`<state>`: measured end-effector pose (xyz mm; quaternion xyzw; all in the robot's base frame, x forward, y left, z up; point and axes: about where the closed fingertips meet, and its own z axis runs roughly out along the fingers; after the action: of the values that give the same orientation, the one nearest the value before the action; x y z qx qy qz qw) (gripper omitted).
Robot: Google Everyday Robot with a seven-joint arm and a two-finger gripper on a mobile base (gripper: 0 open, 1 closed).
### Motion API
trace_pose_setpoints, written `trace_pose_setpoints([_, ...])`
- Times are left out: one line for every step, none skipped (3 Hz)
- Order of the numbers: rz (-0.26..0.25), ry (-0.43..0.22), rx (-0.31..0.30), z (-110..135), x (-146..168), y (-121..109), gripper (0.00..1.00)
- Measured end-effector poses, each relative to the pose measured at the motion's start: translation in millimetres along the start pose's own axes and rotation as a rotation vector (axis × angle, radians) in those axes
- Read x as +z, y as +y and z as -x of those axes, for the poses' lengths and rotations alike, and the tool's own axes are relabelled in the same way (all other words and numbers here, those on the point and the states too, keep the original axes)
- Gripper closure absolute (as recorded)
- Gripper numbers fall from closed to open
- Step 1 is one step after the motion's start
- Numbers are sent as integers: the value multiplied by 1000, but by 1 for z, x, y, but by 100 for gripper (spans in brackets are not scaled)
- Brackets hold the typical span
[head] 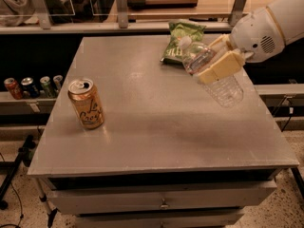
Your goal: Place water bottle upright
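Camera view, looking down over a grey tabletop (156, 132).

Gripper (209, 61): over the far right part of the tabletop, on the end of a white arm (266, 27) that comes in from the right edge. Jaws clenched on the water bottle (226, 90), one tan finger (222, 66) lying across the near side of its middle, the other showing behind it.

Water bottle: held tilted, not upright. White cap (184, 42) points up and to the left, toward the back of the tabletop. The clear ribbed base hangs down to the right, nearer the camera. The cap end overlaps the green bag behind it as seen from here. The base hangs clear of the tabletop; it sits over the surface near the right edge.

Green snack bag (183, 31): standing upright at the back of the tabletop, just left of and behind the gripper.

Orange-gold drink can (86, 103): standing upright on the left side of the tabletop, top opened, well apart from the bottle and the gripper.

Below the tabletop, front face: drawer (161, 201).

Left of the tabletop, lower down: a row of small cans (33, 85) standing on a shelf, in shadow.
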<state>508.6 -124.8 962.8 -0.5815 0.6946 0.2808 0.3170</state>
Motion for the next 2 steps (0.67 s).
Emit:
trace_pose_setpoints([12, -24, -2, 8, 1, 3, 100])
trace_pose_setpoints([-36, -64, -9, 9, 2, 9, 100])
